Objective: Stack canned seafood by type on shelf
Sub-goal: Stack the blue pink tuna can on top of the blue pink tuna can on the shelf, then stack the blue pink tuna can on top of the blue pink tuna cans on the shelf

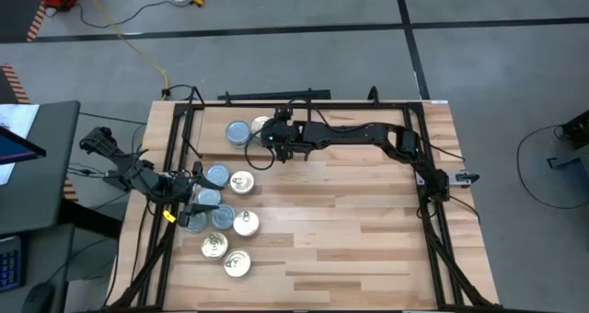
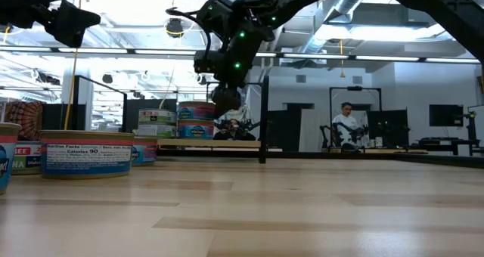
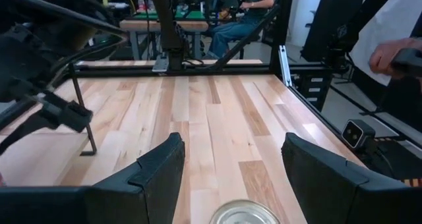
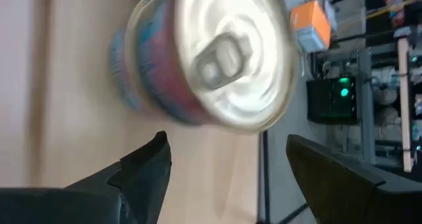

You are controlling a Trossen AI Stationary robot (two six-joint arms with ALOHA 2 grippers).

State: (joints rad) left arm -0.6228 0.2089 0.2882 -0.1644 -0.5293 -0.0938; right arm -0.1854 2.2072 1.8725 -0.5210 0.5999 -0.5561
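High view: nearest the front edge of the worktop (image 1: 350, 258), cream-topped tins (image 1: 237, 262) and bluish tins (image 1: 217, 176) cluster at the left — the left hand (image 1: 196, 202) sits among them, fingers spread, one shiny tin (image 3: 241, 213) just ahead of it. Farther back, the right hand (image 1: 267, 145) hovers with fingers apart (nothing between them) beside two stacks (image 1: 248, 131) on the shelf (image 1: 368, 121).

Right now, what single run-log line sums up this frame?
right end effector: open, by silver-topped tin on shelf | left end effector: open, over loose tins | phase: stacking in progress
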